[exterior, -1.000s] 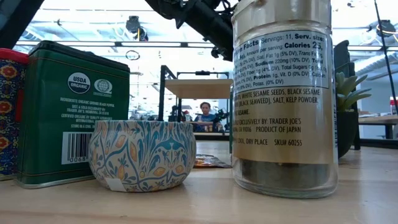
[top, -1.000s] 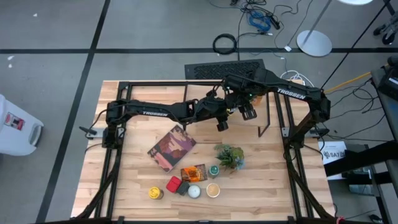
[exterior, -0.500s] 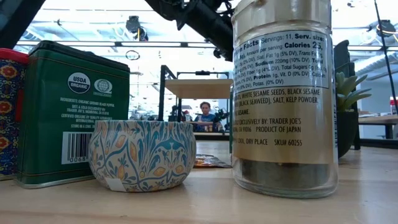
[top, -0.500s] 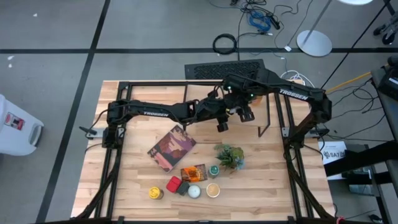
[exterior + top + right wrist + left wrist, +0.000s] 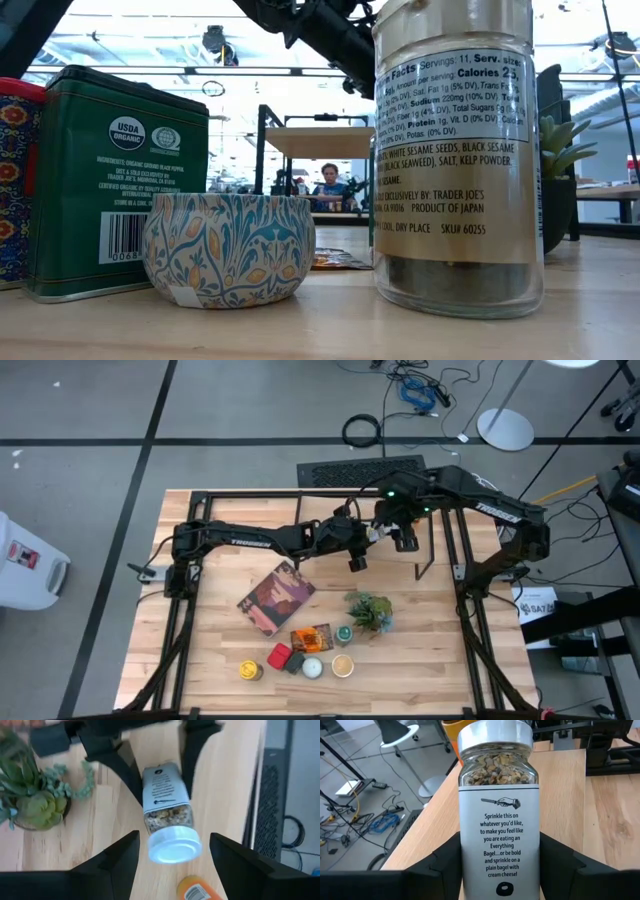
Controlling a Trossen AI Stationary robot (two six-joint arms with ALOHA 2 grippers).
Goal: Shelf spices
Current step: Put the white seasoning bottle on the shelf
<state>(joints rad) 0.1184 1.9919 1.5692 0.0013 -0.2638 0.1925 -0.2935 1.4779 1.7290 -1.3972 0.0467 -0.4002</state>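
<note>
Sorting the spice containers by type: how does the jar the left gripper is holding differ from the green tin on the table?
The everything bagel seasoning jar is clear glass with a white lid, its seeds visible; the green tin is opaque metal with a dark lid. The jar is clamped in the left gripper above the table; the tin stands upright on the table. Both carry printed labels.

A maroon picture book (image 5: 275, 598) lay on the wooden table (image 5: 200, 660) near a potted plant (image 5: 369, 611).

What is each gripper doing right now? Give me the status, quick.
Left gripper: shut on the Everything Bagel seasoning jar.
Right gripper: open, fingers either side of the jar's white cap, not gripping it.
</note>
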